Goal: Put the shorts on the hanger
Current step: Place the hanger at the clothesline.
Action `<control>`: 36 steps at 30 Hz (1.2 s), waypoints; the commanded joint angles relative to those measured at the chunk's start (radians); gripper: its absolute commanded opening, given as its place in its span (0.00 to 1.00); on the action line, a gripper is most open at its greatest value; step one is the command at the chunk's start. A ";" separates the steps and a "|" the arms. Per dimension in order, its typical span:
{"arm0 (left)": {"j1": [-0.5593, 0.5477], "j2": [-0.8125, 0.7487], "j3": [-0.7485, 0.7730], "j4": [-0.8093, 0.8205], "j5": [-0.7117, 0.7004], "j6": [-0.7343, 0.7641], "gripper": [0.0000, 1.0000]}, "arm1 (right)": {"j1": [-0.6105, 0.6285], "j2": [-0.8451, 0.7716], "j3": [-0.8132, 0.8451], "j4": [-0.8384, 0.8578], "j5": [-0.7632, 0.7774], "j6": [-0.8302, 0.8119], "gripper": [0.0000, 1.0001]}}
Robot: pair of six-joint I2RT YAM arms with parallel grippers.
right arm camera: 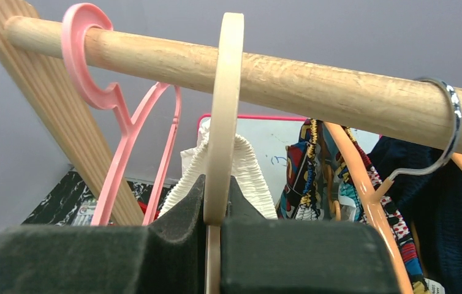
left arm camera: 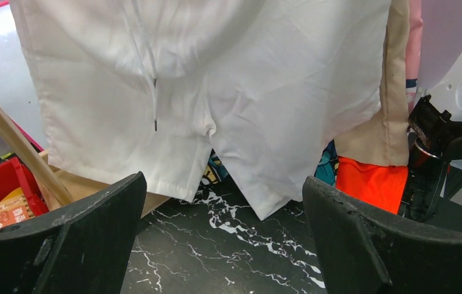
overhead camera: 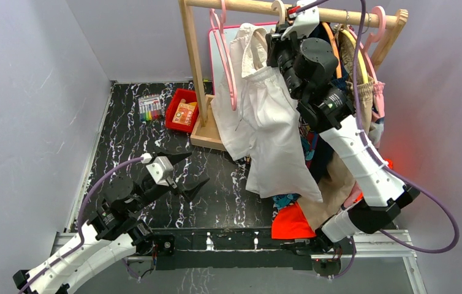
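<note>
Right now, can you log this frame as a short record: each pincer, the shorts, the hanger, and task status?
left pincer: open, empty, well above the table, facing the shorts
right pincer: shut on the hook of the hanger, up at the wooden rail
hanger: hook over the wooden rail, next to the pink hanger
shorts: hanging down below the hanger, waistband gathered at it
task status: shorts look hung; right pincer not yet released

No legible txt; print on packet (overhead camera: 185,114) in red bin (overhead camera: 170,115) too blurry.
</note>
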 commanded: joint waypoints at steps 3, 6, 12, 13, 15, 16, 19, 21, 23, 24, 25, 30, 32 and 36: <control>0.001 -0.012 -0.050 0.081 -0.020 -0.012 0.98 | -0.053 0.036 0.109 0.135 -0.010 0.031 0.00; 0.002 -0.016 -0.077 0.105 -0.021 -0.026 0.98 | -0.069 0.058 0.123 0.162 -0.016 0.037 0.00; 0.002 -0.035 -0.100 0.107 -0.031 -0.034 0.98 | -0.100 0.106 0.161 0.128 -0.028 0.062 0.00; 0.001 -0.036 -0.101 0.107 -0.031 -0.035 0.98 | -0.106 0.111 0.159 0.123 -0.033 0.071 0.00; 0.001 -0.033 -0.102 0.103 -0.029 -0.035 0.98 | -0.119 0.122 0.159 0.111 -0.041 0.089 0.00; 0.001 -0.030 -0.103 0.099 -0.027 -0.034 0.98 | -0.125 0.127 0.157 0.106 -0.051 0.099 0.00; 0.001 -0.026 -0.104 0.097 -0.020 -0.035 0.98 | -0.130 0.138 0.154 0.088 -0.080 0.122 0.00; 0.001 -0.024 -0.105 0.099 -0.018 -0.036 0.98 | -0.130 0.143 0.155 0.074 -0.104 0.135 0.00; 0.001 -0.022 -0.105 0.100 -0.015 -0.037 0.98 | -0.129 0.146 0.155 0.057 -0.135 0.149 0.00; 0.001 -0.021 -0.105 0.099 -0.012 -0.037 0.98 | -0.130 0.136 0.139 0.059 -0.168 0.154 0.00; 0.001 -0.021 -0.105 0.098 -0.011 -0.038 0.98 | -0.130 0.129 0.121 0.066 -0.191 0.161 0.00; 0.001 -0.021 -0.103 0.095 -0.020 -0.047 0.98 | -0.129 0.067 0.051 0.074 -0.256 0.192 0.41; 0.001 -0.020 -0.103 0.095 -0.020 -0.049 0.98 | -0.129 0.044 0.032 0.067 -0.261 0.198 0.53; 0.001 -0.017 -0.098 0.092 -0.040 -0.054 0.98 | -0.129 -0.019 -0.008 0.057 -0.260 0.213 0.68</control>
